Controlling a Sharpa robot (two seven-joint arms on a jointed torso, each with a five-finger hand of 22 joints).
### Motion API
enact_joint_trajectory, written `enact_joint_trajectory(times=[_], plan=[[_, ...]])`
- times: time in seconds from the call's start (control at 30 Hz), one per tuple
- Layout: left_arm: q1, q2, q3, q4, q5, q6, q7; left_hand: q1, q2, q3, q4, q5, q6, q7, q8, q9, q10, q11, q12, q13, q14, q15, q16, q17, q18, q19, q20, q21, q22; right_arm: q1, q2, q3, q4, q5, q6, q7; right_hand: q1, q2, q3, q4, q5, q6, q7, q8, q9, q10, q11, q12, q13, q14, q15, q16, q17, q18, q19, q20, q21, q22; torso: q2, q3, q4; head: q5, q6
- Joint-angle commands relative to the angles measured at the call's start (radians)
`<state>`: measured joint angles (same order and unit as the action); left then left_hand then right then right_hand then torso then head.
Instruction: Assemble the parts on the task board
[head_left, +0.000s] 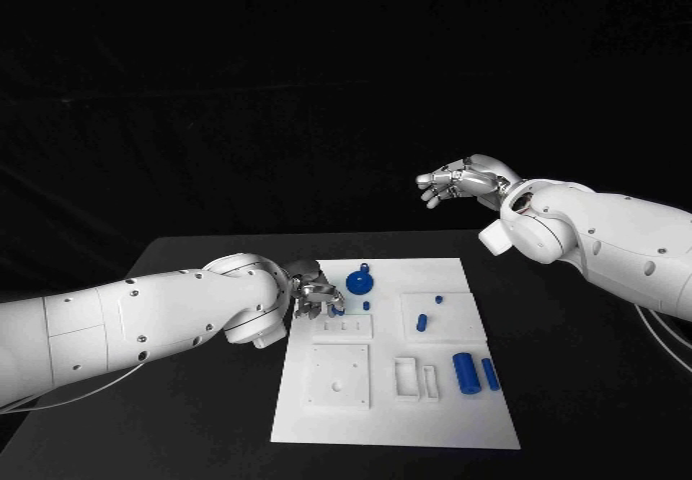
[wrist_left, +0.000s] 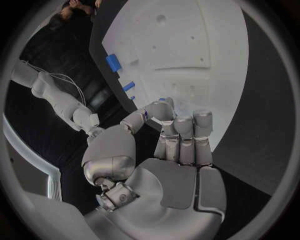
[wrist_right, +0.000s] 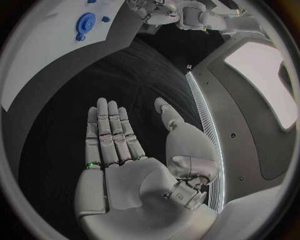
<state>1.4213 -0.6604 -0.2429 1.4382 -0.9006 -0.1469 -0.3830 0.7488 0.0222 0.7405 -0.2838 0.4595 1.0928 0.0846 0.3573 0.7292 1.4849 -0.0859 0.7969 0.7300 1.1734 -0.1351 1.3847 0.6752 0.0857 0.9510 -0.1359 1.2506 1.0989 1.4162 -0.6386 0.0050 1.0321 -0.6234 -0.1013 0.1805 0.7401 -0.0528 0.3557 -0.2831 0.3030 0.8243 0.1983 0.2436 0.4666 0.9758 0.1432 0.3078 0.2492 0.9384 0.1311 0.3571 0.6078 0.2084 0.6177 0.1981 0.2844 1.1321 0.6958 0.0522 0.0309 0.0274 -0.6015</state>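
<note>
The white task board (head_left: 433, 420) lies in the middle of the black table. My left hand (head_left: 309, 291) is at the board's left edge with its fingers curled, and pinches a small blue part (wrist_left: 165, 101) between thumb and fingertip. On the board a round blue disc part (head_left: 361, 280) lies near the far edge. A small blue peg (head_left: 421, 322) sits mid-board. A thick blue cylinder (head_left: 464, 372) and a thinner one (head_left: 490, 373) lie side by side at the right. My right hand (head_left: 464, 180) is raised beyond the board's far right corner, part open, fingers (wrist_right: 109, 135) loosely curled, holding nothing.
Raised white squares and slotted blocks (head_left: 414, 378) stand on the near half of the board. Bare black table (head_left: 202, 420) runs along both sides of the board. My right forearm (head_left: 606, 235) hangs over the table's right side.
</note>
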Motion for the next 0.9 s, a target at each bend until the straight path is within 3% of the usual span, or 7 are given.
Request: enact_joint_trajectory(times=[0.03, 0.23, 0.43, 0.9], plan=[[-0.009, 0.008, 0.001, -0.004, -0.088, -0.034, -0.009, 0.014, 0.003, 0.01, -0.005, 0.003, 0.097, -0.09, 0.002, 0.001, -0.028, -0.032, 0.011, 0.002, 0.094, -0.088, 0.008, -0.002, 0.016, 0.009, -0.139, 0.005, -0.001, 0.0, -0.003, 0.0, 0.006, -0.024, 0.013, 0.013, 0.01, -0.002, -0.003, 0.0, 0.004, -0.007, 0.002, 0.005, -0.002, 0.006, 0.004, -0.005, -0.002, -0.008, 0.001, -0.006, -0.001, -0.011, -0.009, 0.0, -0.005, 0.001, 0.002, -0.0017, -0.0006, -0.002, -0.004], [-0.024, 0.018, 0.001, -0.016, -0.088, -0.056, 0.004, 0.009, 0.005, 0.007, -0.001, 0.004, 0.105, -0.092, 0.006, 0.004, -0.029, -0.033, 0.018, 0.002, 0.095, -0.089, 0.012, -0.003, 0.015, 0.011, -0.138, 0.006, 0.0, 0.0, -0.004, 0.0, 0.01, -0.032, 0.022, 0.006, 0.01, -0.002, -0.002, 0.001, 0.005, -0.007, 0.002, 0.005, -0.002, 0.007, 0.004, -0.006, -0.004, -0.008, 0.001, -0.007, -0.001, -0.011, -0.009, 0.0, -0.005, 0.002, 0.003, -0.0016, 0.001, -0.003, -0.006], [-0.048, 0.033, 0.001, -0.026, -0.105, -0.042, 0.008, 0.001, 0.007, 0.006, 0.001, 0.0, 0.115, -0.095, 0.009, 0.007, -0.033, -0.037, 0.028, 0.001, 0.094, -0.092, 0.017, -0.004, 0.016, 0.013, -0.138, 0.006, 0.0, 0.0, -0.003, 0.0, 0.015, -0.04, 0.023, 0.001, 0.005, -0.001, -0.002, 0.005, 0.005, -0.008, 0.003, 0.005, -0.004, 0.008, 0.004, -0.011, -0.011, -0.009, 0.002, -0.01, -0.002, -0.01, -0.013, 0.002, -0.005, 0.003, 0.004, -0.0029, -0.0007, -0.005, -0.009], [-0.069, 0.054, 0.001, -0.052, -0.096, -0.042, 0.016, -0.002, 0.011, 0.009, 0.001, -0.001, 0.114, -0.096, 0.007, 0.008, -0.037, -0.037, 0.033, -0.002, 0.092, -0.092, 0.019, -0.007, 0.017, 0.013, -0.137, 0.006, 0.0, 0.0, 0.0, 0.0, 0.028, -0.017, 0.052, -0.02, 0.007, 0.0, -0.001, 0.005, -0.019, -0.011, 0.004, 0.006, -0.01, 0.014, 0.007, -0.02, -0.029, -0.009, 0.003, -0.016, -0.001, -0.007, -0.019, 0.006, -0.005, 0.007, 0.004, -0.002, -0.0001, -0.008, -0.013]])
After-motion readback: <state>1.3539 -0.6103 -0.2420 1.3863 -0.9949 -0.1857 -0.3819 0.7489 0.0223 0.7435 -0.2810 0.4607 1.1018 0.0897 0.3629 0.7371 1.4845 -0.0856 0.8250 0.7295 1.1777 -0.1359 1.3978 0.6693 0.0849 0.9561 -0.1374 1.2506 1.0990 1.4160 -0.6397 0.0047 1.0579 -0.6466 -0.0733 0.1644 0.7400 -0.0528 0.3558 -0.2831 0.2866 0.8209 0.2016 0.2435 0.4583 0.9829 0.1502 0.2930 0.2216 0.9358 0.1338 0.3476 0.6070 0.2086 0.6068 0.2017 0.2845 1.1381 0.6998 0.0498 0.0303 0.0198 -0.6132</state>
